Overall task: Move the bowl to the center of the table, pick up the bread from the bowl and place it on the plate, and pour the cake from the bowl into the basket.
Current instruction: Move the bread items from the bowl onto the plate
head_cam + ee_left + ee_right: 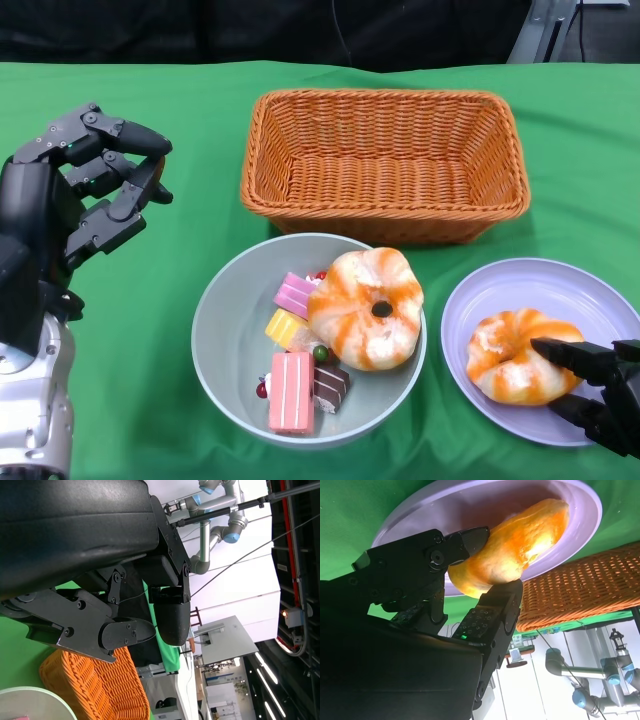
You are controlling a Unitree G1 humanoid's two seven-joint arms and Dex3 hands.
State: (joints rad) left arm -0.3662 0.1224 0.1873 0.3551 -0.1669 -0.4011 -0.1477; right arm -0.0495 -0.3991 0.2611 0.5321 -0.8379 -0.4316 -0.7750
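A: Green cloth desk (560,130), orange woven wicker basket (384,160) sitting at the back, grey round bowl (225,330) just in front of it, lilac round plate (560,300) lying beside the bowl on the robot's right.

B: Bread?

A: Two. One orange-and-white glazed ring bread (365,305) is leaning inside the bowl against its rim. Second orange-and-white ring bread (520,355) is lying on the plate. The right hand (600,385) is clamping it; in the right wrist view the fingers (465,542) are pressing the bread from both sides.

B: Cake?

A: Small pink, yellow and brown cake pieces (295,375) are sitting in the bowl, beside and partly under the ring bread.

B: Left hand?

A: The left hand (95,185) is hovering above the desk, well apart from the bowl, fingers curled, holding nothing.

B: Step?

A: Looking like the bread-to-plate step, at the release point. The bowl is already sitting near the middle.

B: Next?

A: Judging: the right hand is needing to let go without dragging the bread off the plate, then go for the bread left in the bowl. Pouring is waiting until that one is out, or it tips into the basket with the cake.
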